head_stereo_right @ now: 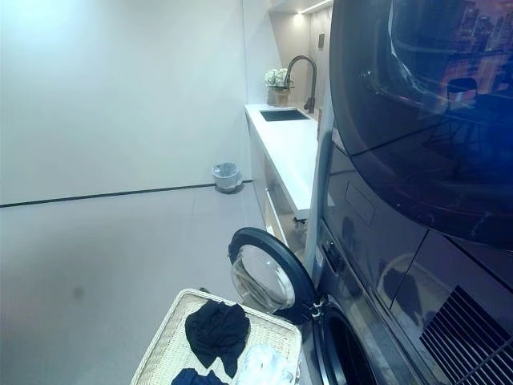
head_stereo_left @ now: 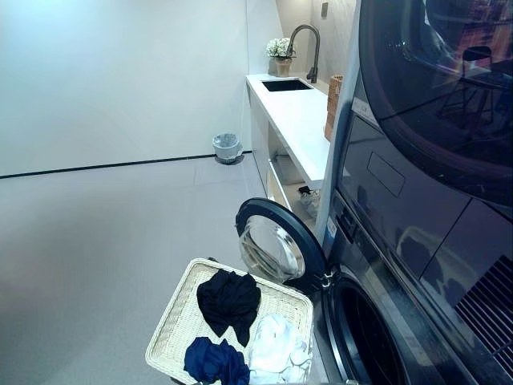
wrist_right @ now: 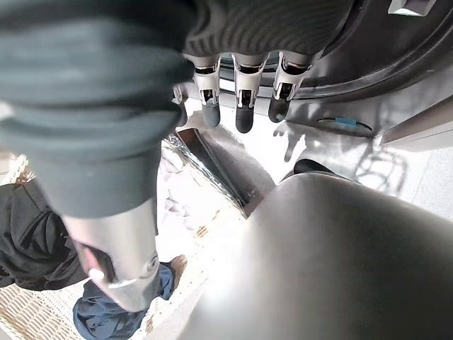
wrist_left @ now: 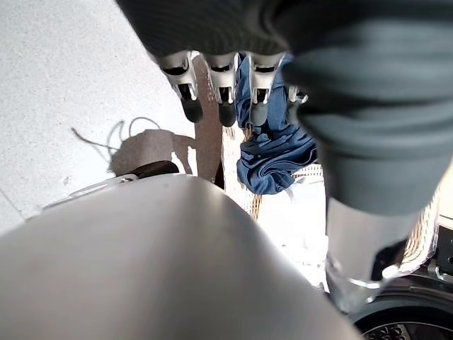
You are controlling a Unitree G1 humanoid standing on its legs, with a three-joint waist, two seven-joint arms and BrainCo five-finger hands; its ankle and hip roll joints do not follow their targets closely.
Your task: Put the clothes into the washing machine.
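Left robot hand [wrist_left: 225, 85] hangs with fingers straight and relaxed, holding nothing, above the blue garment [wrist_left: 272, 152] in the basket. Right robot hand [wrist_right: 241, 88] is the same, fingers loose and empty, near the washing machine [head_stereo_left: 377, 329] front. Down in the wicker basket [head_stereo_left: 172, 321] on the floor: a black garment [head_stereo_left: 228, 301], the blue one and a white garment [head_stereo_left: 276, 345], side by side. The round door [head_stereo_left: 272, 245] stands swung open just beside the basket. Further off, a tabletop [head_stereo_left: 300, 120] with a sink [head_stereo_left: 286, 84].
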